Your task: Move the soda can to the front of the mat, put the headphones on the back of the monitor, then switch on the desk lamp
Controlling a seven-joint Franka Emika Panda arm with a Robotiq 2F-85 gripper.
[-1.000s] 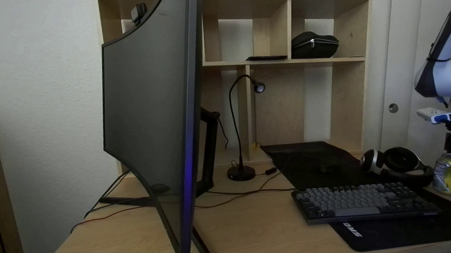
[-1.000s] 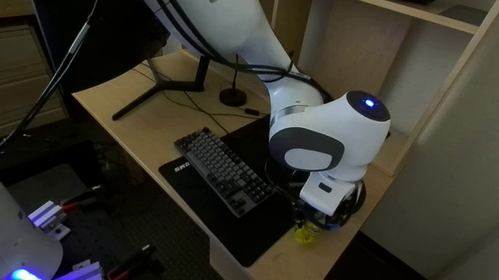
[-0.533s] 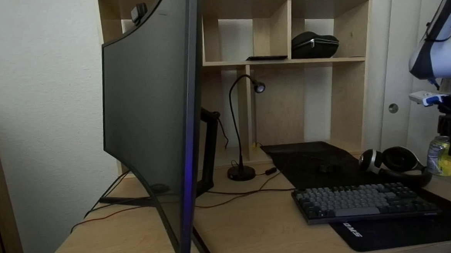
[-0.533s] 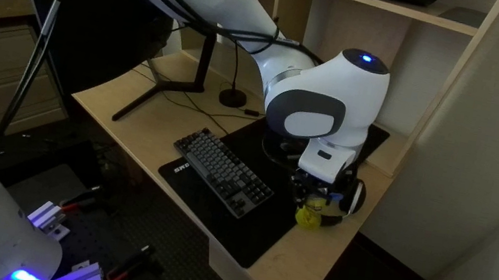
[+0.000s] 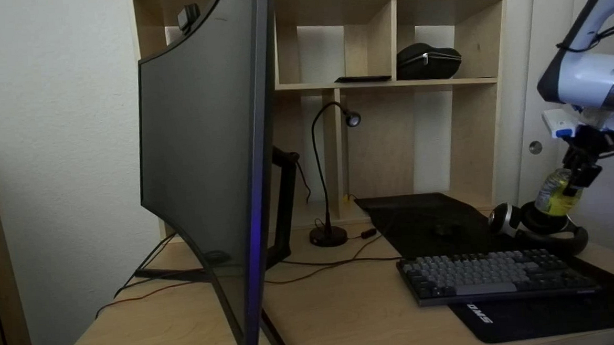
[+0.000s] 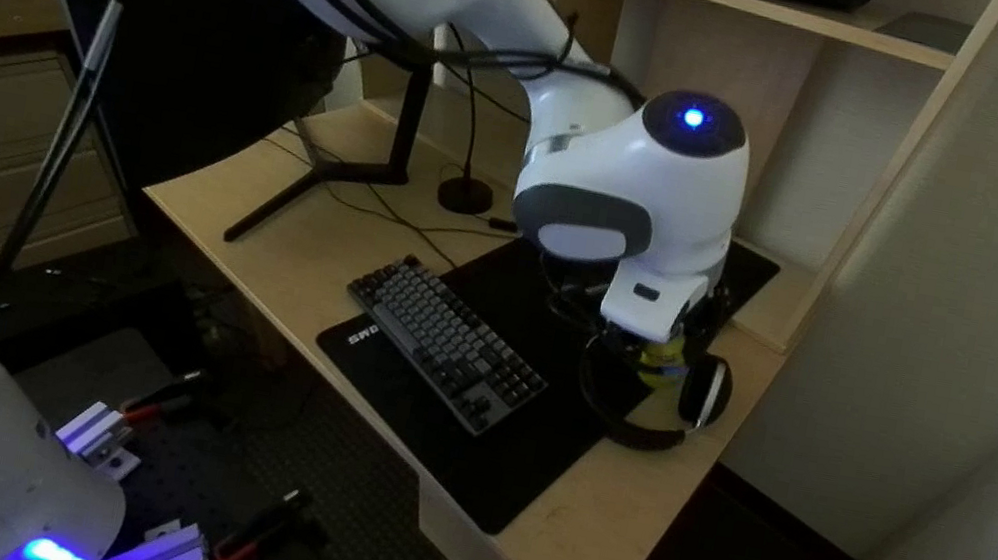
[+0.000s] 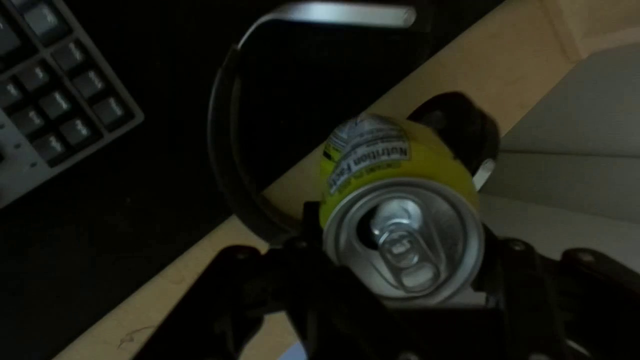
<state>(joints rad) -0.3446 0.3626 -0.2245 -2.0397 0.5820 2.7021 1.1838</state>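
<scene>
Can [image 7: 402,205], clamped in my gripper [image 7: 402,240], tilted over headphones [image 5: 541,226]; opened top visible in wrist view only. Lamp [image 5: 329,237] and monitor [image 5: 205,136], well apart from headphones, visible in both exterior views only. Mat [image 5: 415,230] partly beneath headphones, on wooden desk [image 5: 335,307]; shelf [image 5: 381,142] and pale wall [image 5: 51,102] beyond headphones.

Yellow among blacks and greys

Your soda can [image 7: 400,207] is yellow with a silver top and a printed white panel. Your end effector [image 7: 400,245] is black, your arm [image 6: 628,175] white with dark grey patches. You have a black mat [image 5: 551,317] with white lettering, a black-and-grey keyboard [image 5: 493,276], black-and-silver headphones [image 5: 562,242], a black desk lamp [image 5: 329,236], a dark grey monitor [image 5: 205,136] with a violet-blue edge, and a pale wood-grained counter [image 5: 356,306].
</scene>
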